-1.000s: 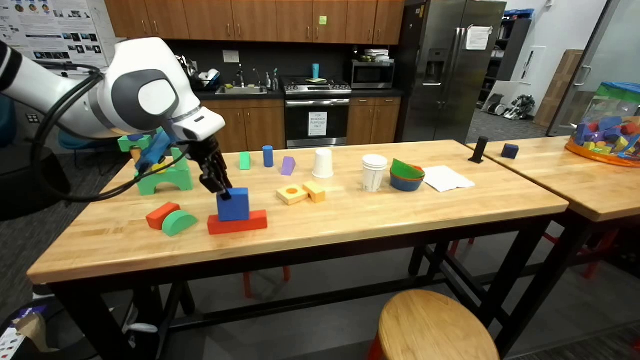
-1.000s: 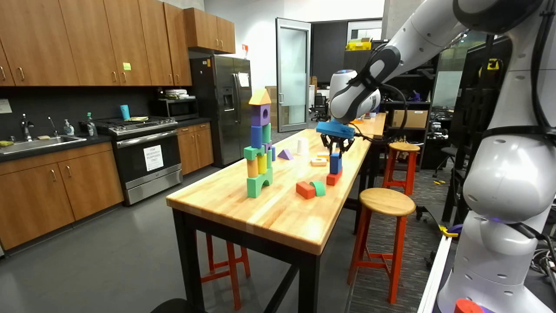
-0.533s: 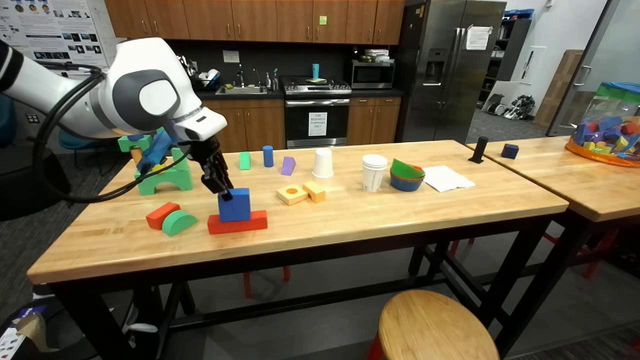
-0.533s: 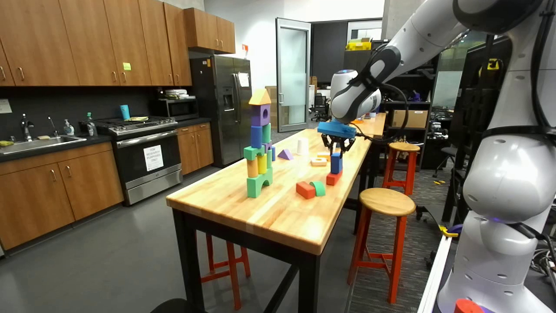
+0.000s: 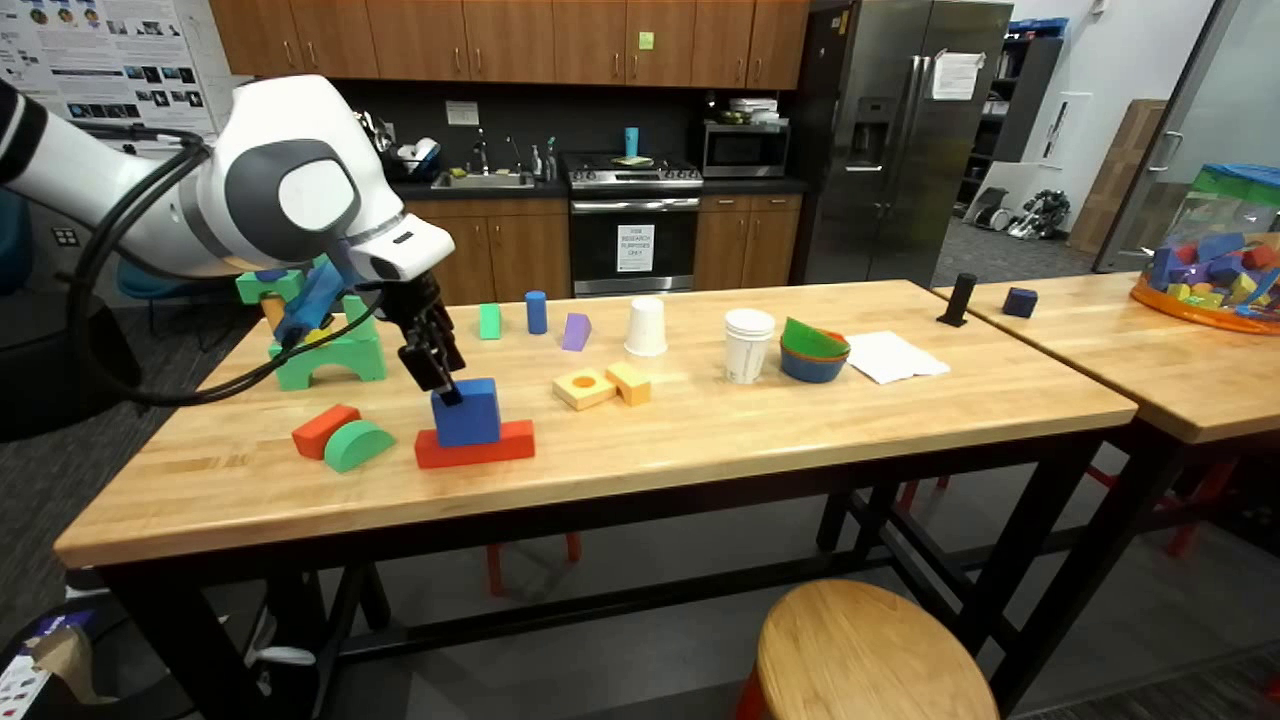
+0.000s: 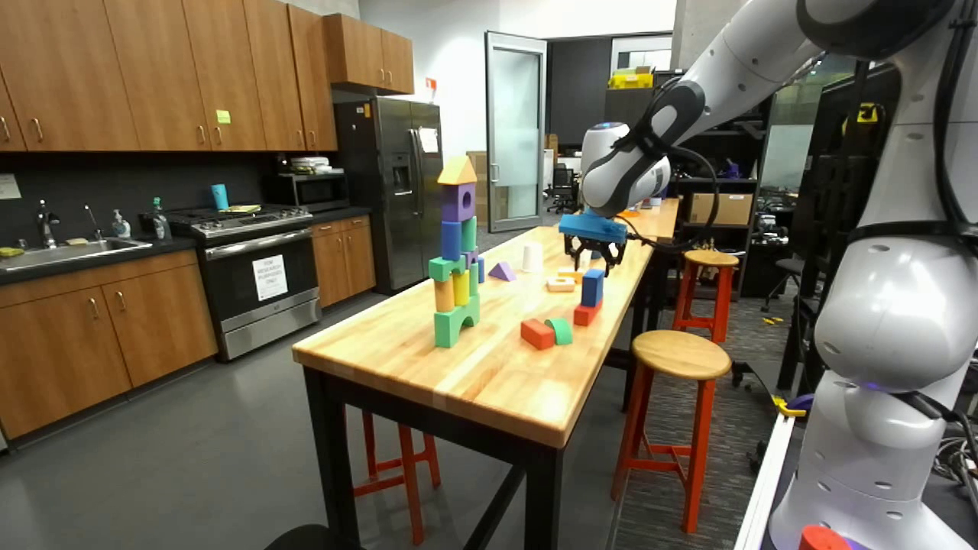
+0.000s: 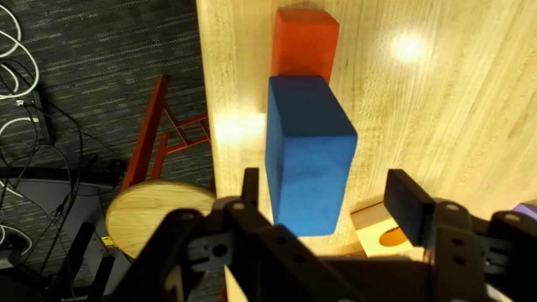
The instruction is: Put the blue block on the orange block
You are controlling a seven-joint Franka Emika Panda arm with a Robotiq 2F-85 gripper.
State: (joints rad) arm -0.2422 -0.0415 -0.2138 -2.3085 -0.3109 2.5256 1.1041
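Freed as the fingers spread over the last 0.5 s, the blue block stood upright on the orange block, near the long edge of the counter. Both ran lengthwise roughly along that edge; the gripper spanned them crosswise, jaws apart, the edge-side finger closer in the wrist view. Probably only a straight upward withdrawal remained.

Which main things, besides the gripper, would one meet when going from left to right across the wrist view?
Round stool seat → blue block → yellow block with a hole → purple piece, cut off by the right edge.
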